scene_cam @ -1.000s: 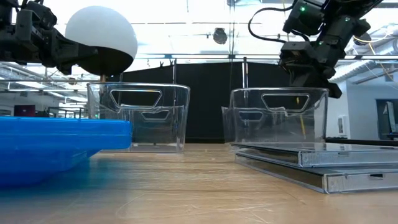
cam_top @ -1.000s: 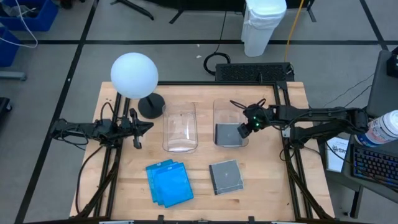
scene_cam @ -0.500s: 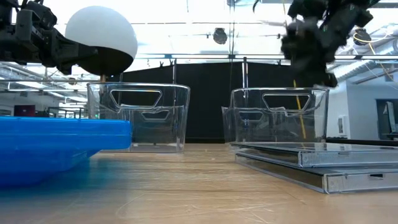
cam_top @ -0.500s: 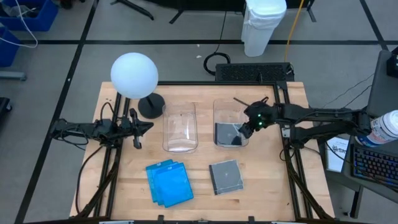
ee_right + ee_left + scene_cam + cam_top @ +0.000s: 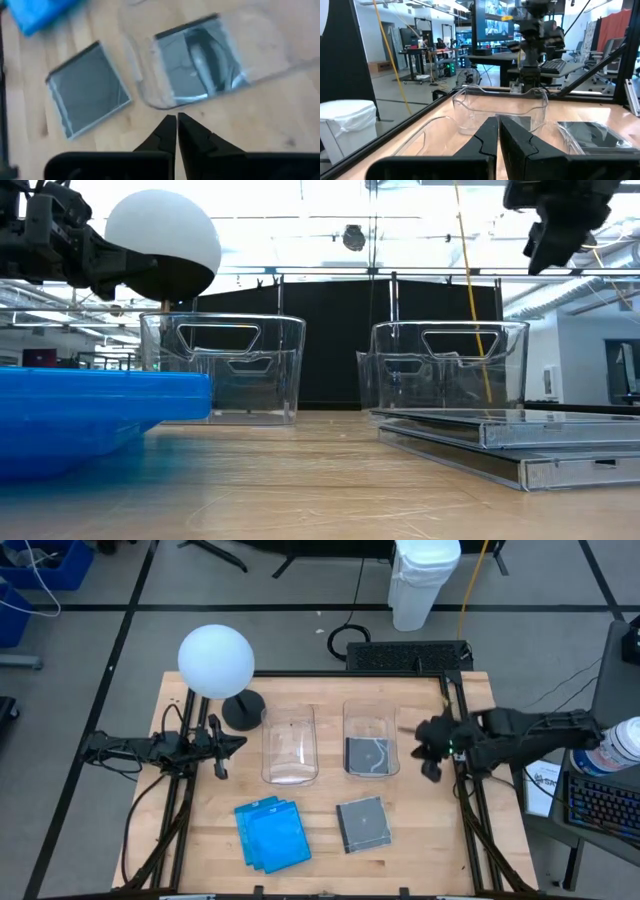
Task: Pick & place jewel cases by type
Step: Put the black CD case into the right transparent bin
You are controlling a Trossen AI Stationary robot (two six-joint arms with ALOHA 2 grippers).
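Two clear bins are seen side by side at the centre of the high view. One grey-patterned clear case (image 5: 368,756) lies flat in the lower half of the right bin (image 5: 371,710), its edges square with the bin walls; being square, it shows no long axis. The left bin (image 5: 289,743) appears to hold nothing. A stack of clear cases (image 5: 362,823) is placed below the right bin, turned slightly off the table edge; in the low view two cases can be counted in it. At lower centre-left a fanned stack of blue cases (image 5: 271,834) is seen, tilted diagonally; at least three can be made out.

The right gripper (image 5: 431,766) is held just right of the right bin, its fingers pressed together on nothing. The left gripper (image 5: 219,767), at centre left, is likewise closed and empty.
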